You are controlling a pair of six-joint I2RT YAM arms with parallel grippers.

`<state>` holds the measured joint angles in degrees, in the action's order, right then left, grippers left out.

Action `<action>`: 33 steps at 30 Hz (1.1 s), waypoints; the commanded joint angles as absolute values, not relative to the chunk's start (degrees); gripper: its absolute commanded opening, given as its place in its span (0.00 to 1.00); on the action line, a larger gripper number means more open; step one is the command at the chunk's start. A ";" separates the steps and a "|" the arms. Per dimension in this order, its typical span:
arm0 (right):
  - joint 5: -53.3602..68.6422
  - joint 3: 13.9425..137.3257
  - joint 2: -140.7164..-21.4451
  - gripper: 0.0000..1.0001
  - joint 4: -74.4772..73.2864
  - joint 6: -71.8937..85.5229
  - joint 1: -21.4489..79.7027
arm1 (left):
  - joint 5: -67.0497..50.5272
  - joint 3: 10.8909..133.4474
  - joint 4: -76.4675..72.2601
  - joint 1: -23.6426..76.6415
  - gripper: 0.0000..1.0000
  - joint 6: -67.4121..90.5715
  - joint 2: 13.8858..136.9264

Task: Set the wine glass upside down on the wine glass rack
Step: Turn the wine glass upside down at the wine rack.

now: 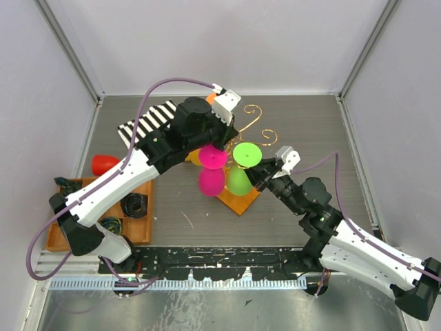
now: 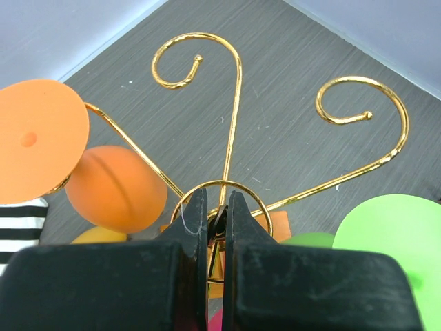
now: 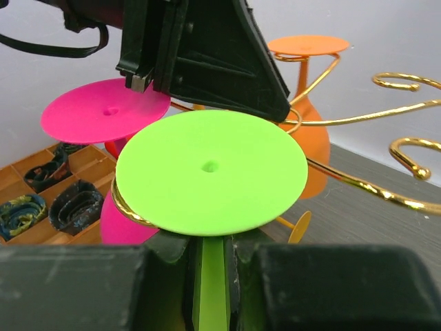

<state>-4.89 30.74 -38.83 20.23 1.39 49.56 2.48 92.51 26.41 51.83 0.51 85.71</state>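
**Top:** wine glass (image 1: 246, 154), lime green, inverted, foot up, at wine glass rack (image 1: 242, 200) mid-table, beside pink glass (image 1: 211, 181). Compartment tray (image 1: 146, 214), left side.

**L wrist:** left gripper (image 2: 215, 207) pinched shut on rack's centre wire. Orange glass (image 2: 114, 186) hangs left.

**R wrist:** right gripper (image 3: 210, 272) clamped on green stem. Gold curl under flat foot.

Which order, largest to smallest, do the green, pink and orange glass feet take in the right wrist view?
1. Green foot
2. Pink foot
3. Orange foot
That is apparent size only: the green one sits nearest the camera, so their true sizes may match.
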 commanded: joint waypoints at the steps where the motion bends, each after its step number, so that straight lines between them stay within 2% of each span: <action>1: -5.44 34.08 -41.38 0.02 17.06 1.60 49.57 | 5.20 92.02 29.10 52.06 0.00 -0.09 87.74; 5: -5.46 33.17 -39.72 0.12 16.84 1.16 49.57 | 5.28 91.97 29.16 52.12 0.00 -0.19 87.70; 8: -5.75 31.72 -37.05 0.28 16.96 0.95 49.59 | 5.30 91.98 29.14 52.19 0.00 -0.23 87.60; 13: -5.35 31.08 -33.13 0.43 14.41 -0.18 49.57 | 5.37 92.00 29.15 52.22 0.00 -0.18 87.63; 22: -3.97 31.42 -27.01 0.50 8.25 -0.91 49.57 | 5.71 92.00 29.18 52.21 0.00 -0.33 87.43; 29: -2.29 37.46 -24.54 0.57 -6.23 1.33 49.57 | 6.56 94.40 29.98 52.27 0.00 -0.44 86.86; 33: -2.33 39.76 -21.82 0.59 -12.00 2.46 49.57 | 7.27 98.67 32.50 52.21 0.07 -0.06 88.33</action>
<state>-3.05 35.55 -24.80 -5.69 0.84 49.45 4.05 94.45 28.23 52.62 0.47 86.72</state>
